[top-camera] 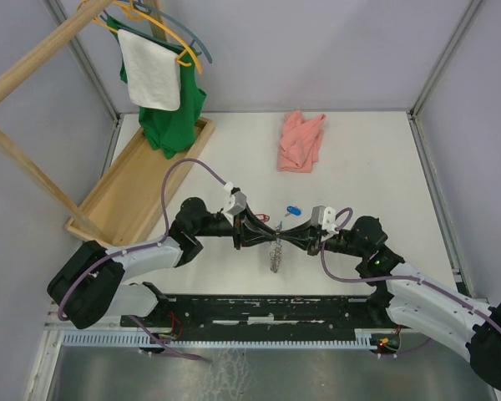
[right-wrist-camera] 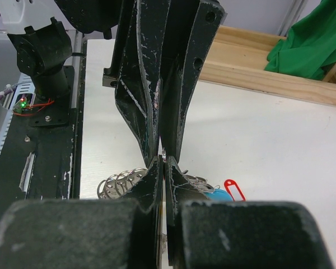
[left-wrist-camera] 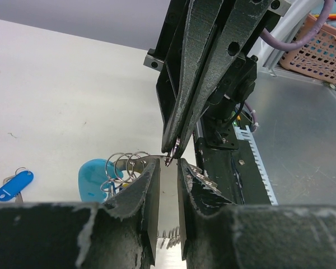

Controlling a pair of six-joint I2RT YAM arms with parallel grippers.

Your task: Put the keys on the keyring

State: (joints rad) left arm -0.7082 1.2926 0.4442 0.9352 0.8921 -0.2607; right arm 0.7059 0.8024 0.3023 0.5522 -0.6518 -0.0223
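The keyring (top-camera: 275,253), a loop strung with many silvery pieces, hangs below the spot where both grippers meet tip to tip. In the left wrist view its rings (left-wrist-camera: 123,165) and light-blue tag (left-wrist-camera: 94,180) show just behind my left finger. My right gripper (right-wrist-camera: 164,168) is shut on a thin silver piece of the keyring; it also shows in the left wrist view (left-wrist-camera: 171,158). My left gripper (left-wrist-camera: 168,168) has its jaws a narrow gap apart, with the loop crossing at their tips. A blue-tagged key (top-camera: 294,209) and a red-tagged key (right-wrist-camera: 233,190) lie on the table.
A pink cloth (top-camera: 301,140) lies at the back. A wooden tray (top-camera: 129,196) stands at the left, under a rack with hangers, a white towel and a green garment (top-camera: 175,113). A black rail (top-camera: 259,311) runs along the near edge.
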